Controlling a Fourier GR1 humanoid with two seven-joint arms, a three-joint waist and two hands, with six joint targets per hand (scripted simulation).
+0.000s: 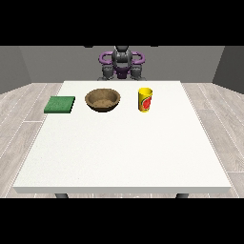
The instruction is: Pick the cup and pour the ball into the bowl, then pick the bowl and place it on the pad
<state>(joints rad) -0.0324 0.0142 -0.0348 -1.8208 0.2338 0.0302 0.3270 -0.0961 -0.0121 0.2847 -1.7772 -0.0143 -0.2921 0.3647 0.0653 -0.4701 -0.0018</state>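
white table [124, 152]: pad [59, 104], bowl [102, 100], cup [145, 100] | wood floor [21, 109] | robot hands seemingly unseen

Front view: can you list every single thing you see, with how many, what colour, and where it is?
table: one, white, fills the middle of the view
pad: one, green, flat on the table at the view's left
bowl: one, brown, on the table just right of the pad, apart from it
cup: one, yellow with a red mark, upright on the table right of the bowl
ball: none visible; the cup's inside cannot be made out
floor: grey planks around the table
robot: one, grey and black with purple arms, behind the table's far edge; its hands are not over the table and cannot be made out
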